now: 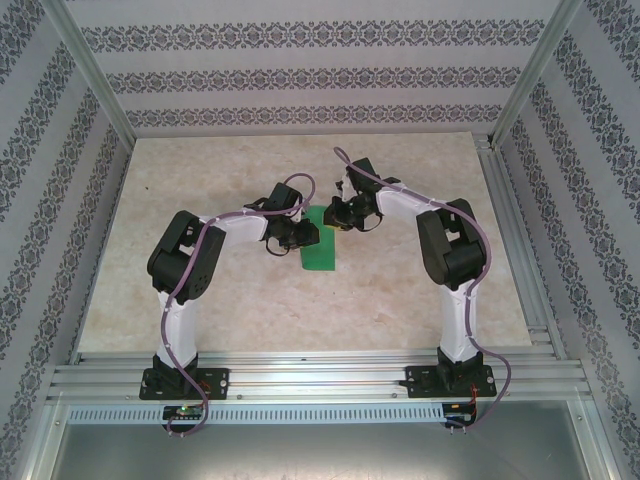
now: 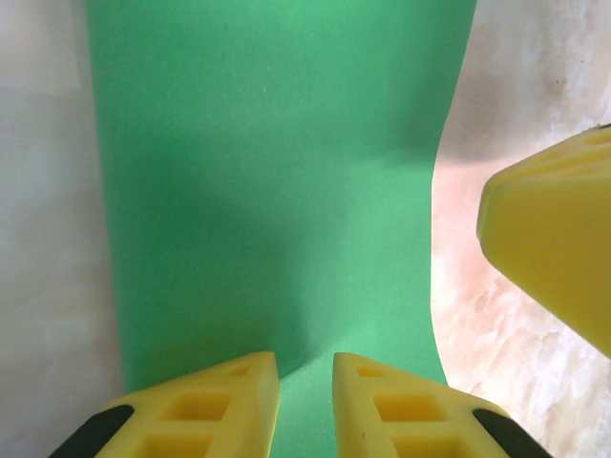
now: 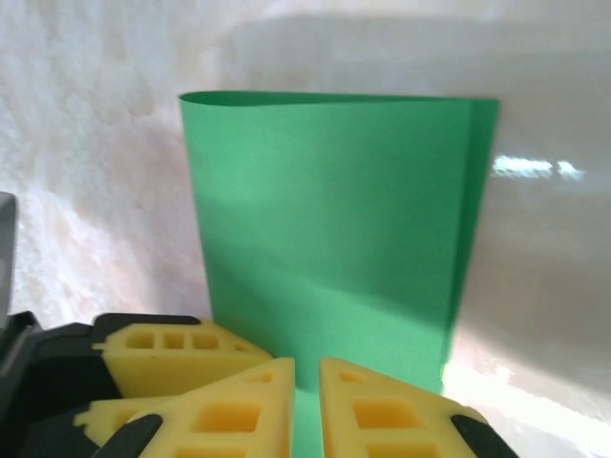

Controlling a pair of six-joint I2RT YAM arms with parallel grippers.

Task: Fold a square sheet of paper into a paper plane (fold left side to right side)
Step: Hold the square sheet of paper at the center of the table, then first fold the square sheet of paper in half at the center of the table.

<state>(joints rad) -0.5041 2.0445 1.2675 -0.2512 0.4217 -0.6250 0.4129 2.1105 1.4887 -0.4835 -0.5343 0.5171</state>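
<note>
Both arms are in over the middle of the table point(image 1: 250, 310), and the green sheet of paper point(image 1: 320, 245) lies folded double between them. The left claw point(image 2: 305, 367) sits over the sheet's left side, fingers almost together, green showing in the slim gap. The right claw point(image 3: 305, 372) is close beside it, gap narrower still, with the rounded fold at the sheet's far edge. Whether either actually pinches the paper, I can't tell.

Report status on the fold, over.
Slightly open: left pincer, right pincer, tips over green paper sheet. Sheet folded over, on table. Pincers crowd each other at its far end.
</note>
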